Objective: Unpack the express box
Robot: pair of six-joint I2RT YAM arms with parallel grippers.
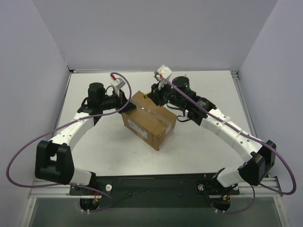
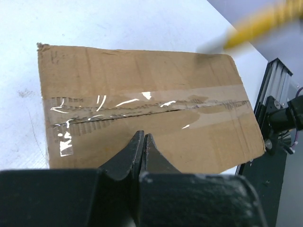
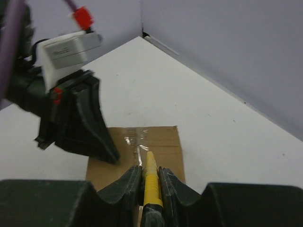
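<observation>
The express box (image 1: 149, 120) is a brown carton in the middle of the table, flaps down, with a glossy tape seam (image 2: 142, 101) along its top and a white label (image 1: 137, 127) on its near side. My left gripper (image 2: 143, 135) is shut and empty, its tips over the box top on the near side of the seam. At the far end of the box my right gripper (image 3: 150, 171) is shut on a yellow utility knife (image 3: 151, 182). The knife's tip points left above the box. The left gripper's fingers (image 3: 90, 127) show dark at the left of the right wrist view.
Grey-lilac walls close the white table (image 1: 203, 137) at the back and on both sides. A black metal rail (image 1: 156, 184) runs along the near edge by the arm bases. Purple cables loop off both arms.
</observation>
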